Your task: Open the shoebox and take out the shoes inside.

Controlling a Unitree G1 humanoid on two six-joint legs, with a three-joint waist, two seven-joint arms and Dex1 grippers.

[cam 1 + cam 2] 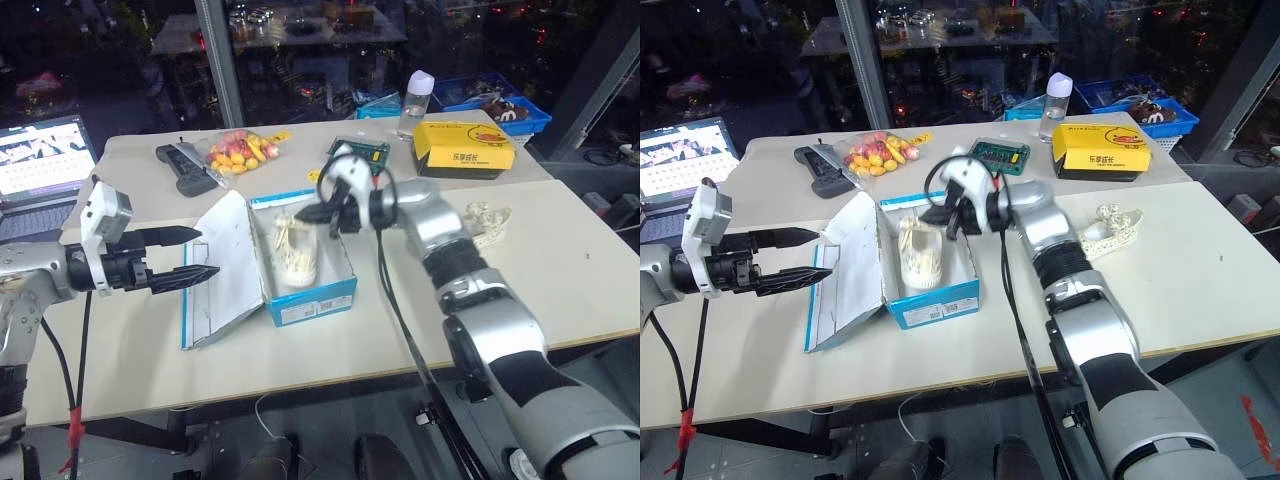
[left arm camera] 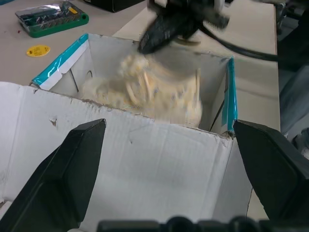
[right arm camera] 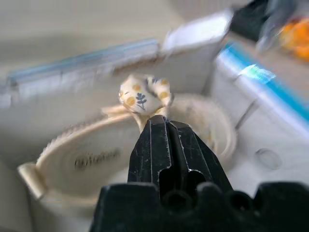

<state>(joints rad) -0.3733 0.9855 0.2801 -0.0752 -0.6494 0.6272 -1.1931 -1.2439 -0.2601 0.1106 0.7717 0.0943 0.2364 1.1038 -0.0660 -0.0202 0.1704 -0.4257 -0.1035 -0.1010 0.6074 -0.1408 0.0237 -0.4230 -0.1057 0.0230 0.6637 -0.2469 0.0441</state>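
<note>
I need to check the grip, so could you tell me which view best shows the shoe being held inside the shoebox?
The right wrist view: the right gripper has its fingers shut on the shoe, whose insole and bow show close up. Both eye views show it standing in the open shoebox, smaller. The left wrist view shows it blurred.

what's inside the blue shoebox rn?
One cream shoe stands inside the shoebox, the right gripper shut on its top. The shoe hides the floor beneath it.

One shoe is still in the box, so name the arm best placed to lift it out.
Right. The right claw is shut on the shoe in the shoebox; the left claw stands open by the lid.
</note>
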